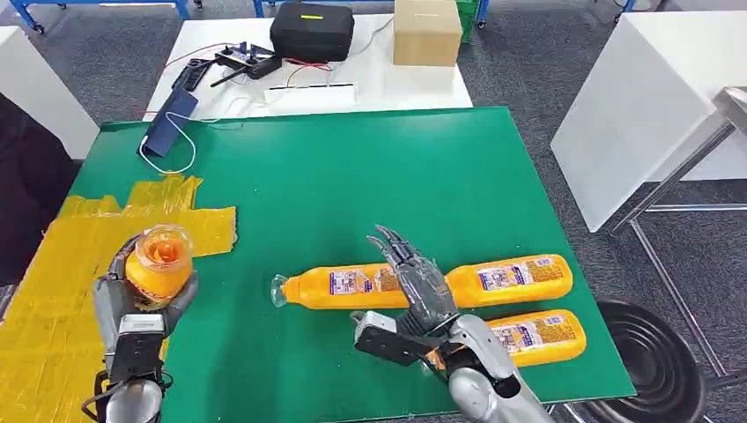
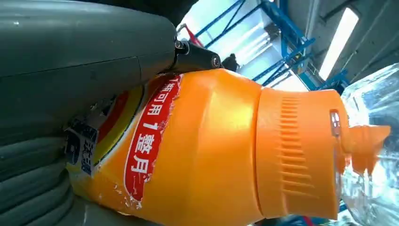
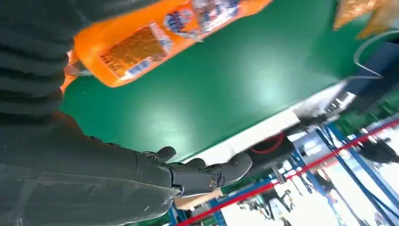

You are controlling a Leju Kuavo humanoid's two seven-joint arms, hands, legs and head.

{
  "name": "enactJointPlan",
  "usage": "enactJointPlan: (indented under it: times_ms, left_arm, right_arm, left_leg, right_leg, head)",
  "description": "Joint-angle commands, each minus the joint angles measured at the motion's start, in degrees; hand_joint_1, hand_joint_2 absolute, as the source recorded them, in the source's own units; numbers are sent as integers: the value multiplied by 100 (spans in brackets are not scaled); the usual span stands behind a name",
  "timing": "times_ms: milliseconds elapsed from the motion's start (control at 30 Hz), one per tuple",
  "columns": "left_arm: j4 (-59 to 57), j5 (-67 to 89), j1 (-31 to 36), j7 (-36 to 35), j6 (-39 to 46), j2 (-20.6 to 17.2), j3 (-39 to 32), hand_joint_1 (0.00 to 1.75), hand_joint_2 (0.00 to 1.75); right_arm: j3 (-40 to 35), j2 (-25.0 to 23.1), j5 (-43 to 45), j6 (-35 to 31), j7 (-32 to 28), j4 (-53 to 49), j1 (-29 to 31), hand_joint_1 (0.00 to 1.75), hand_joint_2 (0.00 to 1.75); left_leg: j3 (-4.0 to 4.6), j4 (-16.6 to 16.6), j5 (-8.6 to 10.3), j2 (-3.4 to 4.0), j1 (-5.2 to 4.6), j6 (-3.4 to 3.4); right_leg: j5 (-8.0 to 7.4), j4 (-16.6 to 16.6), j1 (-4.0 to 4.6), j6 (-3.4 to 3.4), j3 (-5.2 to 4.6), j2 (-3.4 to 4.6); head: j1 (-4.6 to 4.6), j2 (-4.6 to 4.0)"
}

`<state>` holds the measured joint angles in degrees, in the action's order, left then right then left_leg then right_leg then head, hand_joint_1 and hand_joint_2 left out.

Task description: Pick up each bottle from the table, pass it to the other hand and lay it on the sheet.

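My left hand (image 1: 139,304) grips an orange bottle (image 1: 159,261) upright over the yellow sheet (image 1: 53,300) at the left of the green table (image 1: 352,185). In the left wrist view the hand (image 2: 70,61) wraps the bottle's labelled body (image 2: 197,150), and the ribbed orange neck points away. Three more orange bottles lie on the table: one with a clear cap (image 1: 339,284), one to its right (image 1: 515,278), one nearer me (image 1: 542,339). My right hand (image 1: 421,282) hovers over them, fingers spread, holding nothing. The right wrist view shows that hand (image 3: 188,176) and one lying bottle (image 3: 141,42).
A blue flat device with a white cable (image 1: 167,123) lies at the green table's far left corner. Behind stands a white table with a black case (image 1: 311,31), a cardboard box (image 1: 427,32) and a controller (image 1: 251,60). Another white table (image 1: 643,106) and a black round tub (image 1: 656,361) are to the right.
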<state>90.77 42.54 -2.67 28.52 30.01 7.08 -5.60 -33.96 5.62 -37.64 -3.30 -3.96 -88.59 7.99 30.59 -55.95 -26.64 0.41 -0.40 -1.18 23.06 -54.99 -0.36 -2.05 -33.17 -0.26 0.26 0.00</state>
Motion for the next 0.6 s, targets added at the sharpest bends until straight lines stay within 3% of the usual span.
enactJointPlan:
  times_ms: [33,200,600]
  left_arm:
    - [-1944,2000,446,-675,291,-854,569,175,175]
    - [-3414,2631,953,-1044,162,-1091,1127,175,175]
    - [-4308,2773,1535,-1307,32,-1175,1572,175,175]
  right_arm:
    - [-53,518,-58,463,296,1143,874,0,175]
    - [-264,412,20,743,436,1768,1380,0,175]
    - [-867,-180,-177,787,561,3195,1808,0,175]
  left_leg:
    - [-22,11,5,-4,2,8]
    - [-29,14,7,-7,-1,10]
    - [-38,8,7,12,8,17]
  right_leg:
    - [-5,12,1,3,22,1]
    - [-3,10,-2,5,26,-2]
    - [-10,1,2,10,28,17]
  head:
    - [2,0]
    - [0,0]
    - [0,0]
